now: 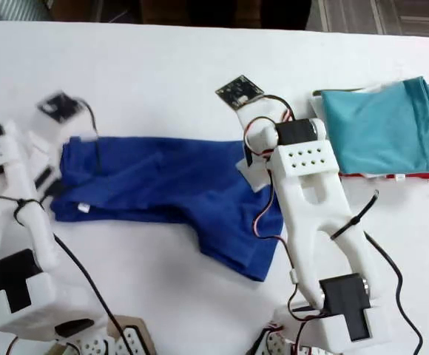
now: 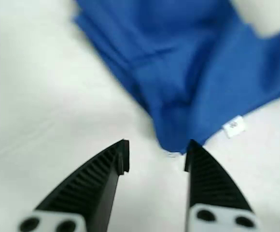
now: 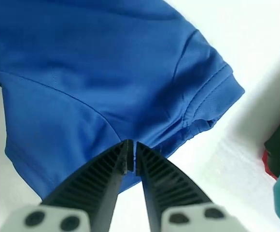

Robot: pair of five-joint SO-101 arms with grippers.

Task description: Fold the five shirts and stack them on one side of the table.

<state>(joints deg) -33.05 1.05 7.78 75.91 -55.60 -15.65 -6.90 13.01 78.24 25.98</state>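
A blue shirt [image 1: 163, 181] lies partly folded across the middle of the white table [image 1: 163, 66]. My left gripper [image 2: 157, 155] is open at the shirt's left end, and a corner of blue cloth [image 2: 193, 63] with a small white tag [image 2: 234, 126] lies just ahead of its tips. In the high view this left gripper [image 1: 49, 185] sits low against the shirt's left edge. My right gripper [image 3: 132, 157] is shut on the blue shirt [image 3: 82, 72] near a sleeve hem, where the cloth puckers. From above, the right gripper [image 1: 253, 168] is at the shirt's right edge.
A stack of folded shirts stands at the right side of the table, a teal shirt [image 1: 381, 126] on top with red and white edges under it. Its teal and red edge [image 3: 271, 162] shows close beside the right gripper. Cables trail along the near edge by both arm bases.
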